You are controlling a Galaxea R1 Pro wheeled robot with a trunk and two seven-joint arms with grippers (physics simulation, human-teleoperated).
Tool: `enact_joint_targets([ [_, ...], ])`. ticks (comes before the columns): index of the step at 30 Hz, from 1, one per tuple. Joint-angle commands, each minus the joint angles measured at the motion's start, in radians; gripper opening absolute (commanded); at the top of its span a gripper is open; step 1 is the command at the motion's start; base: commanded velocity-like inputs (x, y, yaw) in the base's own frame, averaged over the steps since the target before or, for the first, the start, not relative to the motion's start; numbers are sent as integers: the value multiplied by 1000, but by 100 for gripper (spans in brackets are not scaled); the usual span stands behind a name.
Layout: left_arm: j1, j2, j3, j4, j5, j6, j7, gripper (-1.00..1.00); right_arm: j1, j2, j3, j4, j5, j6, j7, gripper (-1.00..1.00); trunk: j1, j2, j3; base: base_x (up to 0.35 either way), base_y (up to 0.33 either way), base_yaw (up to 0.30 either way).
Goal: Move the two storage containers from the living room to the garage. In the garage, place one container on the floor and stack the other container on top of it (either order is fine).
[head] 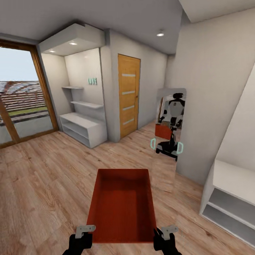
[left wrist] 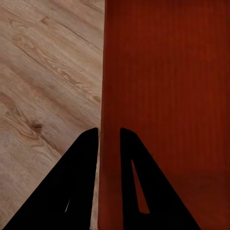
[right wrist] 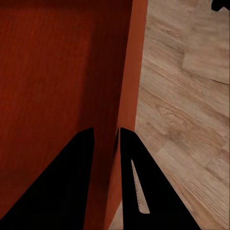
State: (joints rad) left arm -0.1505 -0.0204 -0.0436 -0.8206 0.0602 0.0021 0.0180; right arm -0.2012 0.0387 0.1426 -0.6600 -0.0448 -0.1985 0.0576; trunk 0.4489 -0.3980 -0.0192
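Orange-red container [head: 122, 205] is up off the wood floor [head: 46, 184], carried out in front of the robot with its long axis pointing straight ahead, roughly toward the wooden door [head: 128, 95], open side up and sitting about level. The left gripper [head: 85, 229] pinches the left wall near the close end, one finger inside the bin and one outside, and you can see the same in the left wrist view where the thin wall [left wrist: 101, 96] runs between the black fingers [left wrist: 72, 191]. The right gripper [head: 166, 230] does the same on the right wall [right wrist: 128, 86], narrow and clamped on it.

What worries me: both grips are on thin low walls at one end only, so the far end could sag or the wall could slip out if the base jolts or turns hard. The mirror [head: 170, 124] right of the door shows the robot with the bin, and that wall looks close, so a wide swing might clip the far corner
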Motion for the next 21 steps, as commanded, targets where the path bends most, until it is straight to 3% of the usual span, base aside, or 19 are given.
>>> enact_joint_targets([
  [1,-1,1,1,-28,1,-16,25,-100,0,0,22,3,28,-3,34,-100,1,-2,-2,326,98,284],
  [21,-1,0,1,-28,1,-16,25,-100,0,0,21,3,28,-3,34,-100,1,-2,-2,326,115,284],
])
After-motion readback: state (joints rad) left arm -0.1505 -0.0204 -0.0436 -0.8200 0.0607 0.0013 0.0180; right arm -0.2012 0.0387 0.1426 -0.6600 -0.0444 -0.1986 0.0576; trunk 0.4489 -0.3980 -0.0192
